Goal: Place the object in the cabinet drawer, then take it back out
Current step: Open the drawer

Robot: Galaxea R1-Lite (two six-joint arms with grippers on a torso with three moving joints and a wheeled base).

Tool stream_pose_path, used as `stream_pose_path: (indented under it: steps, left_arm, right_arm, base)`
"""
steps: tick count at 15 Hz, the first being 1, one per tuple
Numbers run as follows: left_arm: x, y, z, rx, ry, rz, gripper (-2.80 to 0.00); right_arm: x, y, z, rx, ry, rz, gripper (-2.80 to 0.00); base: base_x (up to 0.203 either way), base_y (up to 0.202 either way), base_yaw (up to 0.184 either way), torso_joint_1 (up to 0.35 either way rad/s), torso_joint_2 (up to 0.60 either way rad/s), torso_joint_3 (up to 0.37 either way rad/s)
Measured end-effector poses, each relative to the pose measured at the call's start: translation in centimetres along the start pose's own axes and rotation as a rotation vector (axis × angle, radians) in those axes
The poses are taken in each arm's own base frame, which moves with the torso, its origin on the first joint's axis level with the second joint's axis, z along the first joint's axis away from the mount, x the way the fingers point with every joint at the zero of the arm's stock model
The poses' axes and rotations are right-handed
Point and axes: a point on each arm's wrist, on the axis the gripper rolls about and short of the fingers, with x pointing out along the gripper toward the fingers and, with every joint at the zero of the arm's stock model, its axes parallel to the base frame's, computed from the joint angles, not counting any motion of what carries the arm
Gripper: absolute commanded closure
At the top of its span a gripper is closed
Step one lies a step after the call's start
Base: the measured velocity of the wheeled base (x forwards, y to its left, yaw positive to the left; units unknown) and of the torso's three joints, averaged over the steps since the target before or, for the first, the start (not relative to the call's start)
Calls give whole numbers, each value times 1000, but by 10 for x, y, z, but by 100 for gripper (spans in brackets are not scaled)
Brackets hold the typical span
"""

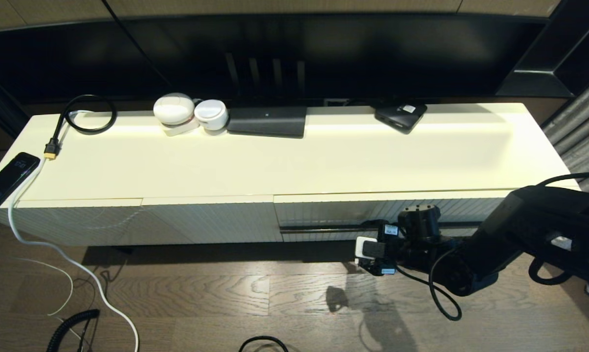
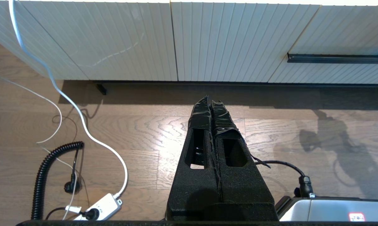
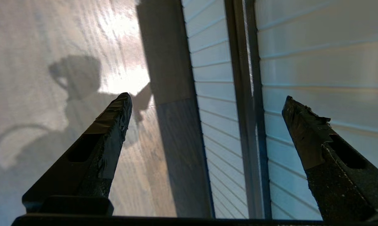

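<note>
Right claw [image 3: 207, 103] released, spread wide near drawer [image 1: 323, 212] handle [image 3: 243, 110], nothing grasped. Left claw [image 2: 211, 105] clenched, parked low. Risk: misaligned claw slips off thin handle, drawer stays shut.

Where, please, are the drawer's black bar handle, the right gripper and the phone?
black bar handle [image 2: 338, 58], left wrist view, on the bar.
right gripper [image 3: 207, 103], right wrist view, midway between its open fingertips.
phone [image 1: 8, 179], head view, on its screen.

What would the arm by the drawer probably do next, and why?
Probably ease forward so the open right gripper straddles the black handle, then close. The drawer looks shut, the fingers stand wide apart with nothing between them, and the handle lies just ahead.
</note>
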Motion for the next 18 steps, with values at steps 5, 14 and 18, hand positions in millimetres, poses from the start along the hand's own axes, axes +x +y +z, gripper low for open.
stream_pose_path:
  steps: [5,14,18]
  left_arm:
    - [0,0,0,0,0,-1,0]
    - [0,0,0,0,0,-1,0]
    - [0,0,0,0,0,0,0]
  right_arm:
    - [9,-2,-5,2,6,-10,-280]
    - [18,7,-15,10,24,7,-280]
    - [19,9,-17,12,29,13,-280]
  base:
    - [0,0,0,0,0,0]
    - [0,0,0,0,0,0]
    - [0,0,0,0,0,0]
